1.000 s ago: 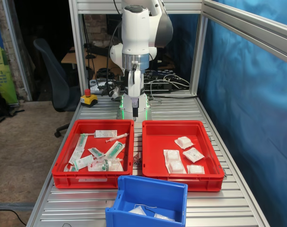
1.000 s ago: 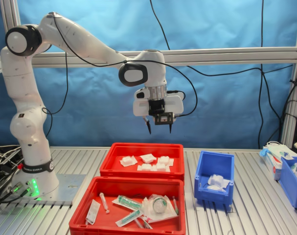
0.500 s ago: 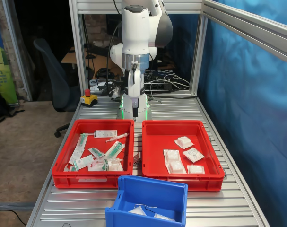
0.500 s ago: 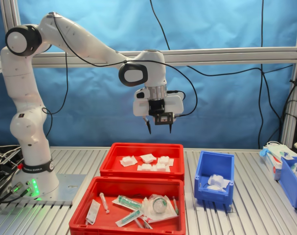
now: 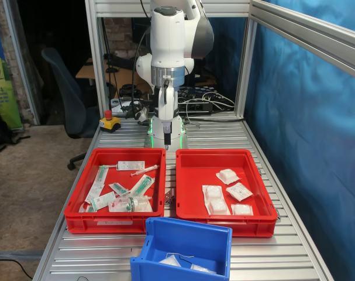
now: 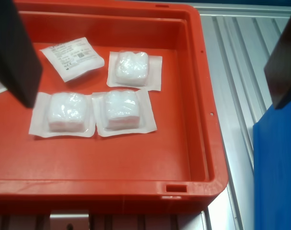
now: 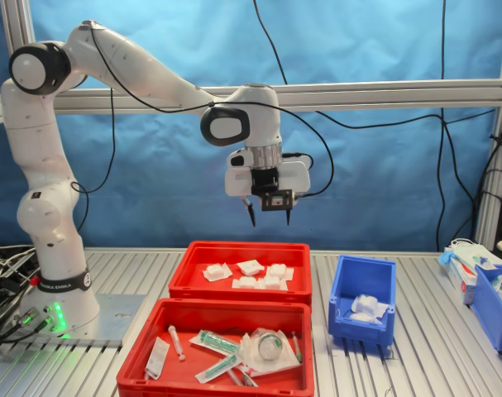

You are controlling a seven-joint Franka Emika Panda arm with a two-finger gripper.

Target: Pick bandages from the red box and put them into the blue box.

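Hanging high over the wide, shallow red plastic box (image 7: 239,284) is the white robot arm's gripper (image 7: 268,217). Its two dark fingers (image 7: 251,213) are spread apart and point down — nothing is between them. The gripper is well above the box and touches nothing.

Inside the red box lie the puffy white square bandages (image 6: 120,109) in clear crinkly wrap. In the wrist view two of them lie side by side, edges touching, a third lies just beyond them, and a flat white packet with small print (image 6: 72,57) lies beside that one. In the first exterior view the bandages (image 5: 216,199) sit about midway across the red box (image 5: 224,190).

That second red plastic crate (image 5: 115,189) stands just beside the red box, rim close to rim. It holds syringes and long green-and-white packets (image 5: 141,185) all mixed up.

The blue plastic bin (image 7: 363,310) stands near the red box on the ribbed metal table (image 7: 416,364). It has taller walls and a low front lip — some white wrapped pads (image 7: 364,308) already lie in its bottom. In the wrist view only a blue edge (image 6: 275,172) of it shows next to the red box's rim.

A red and yellow stop button (image 5: 109,122) sits on the table past the second red crate, near the arm's base.
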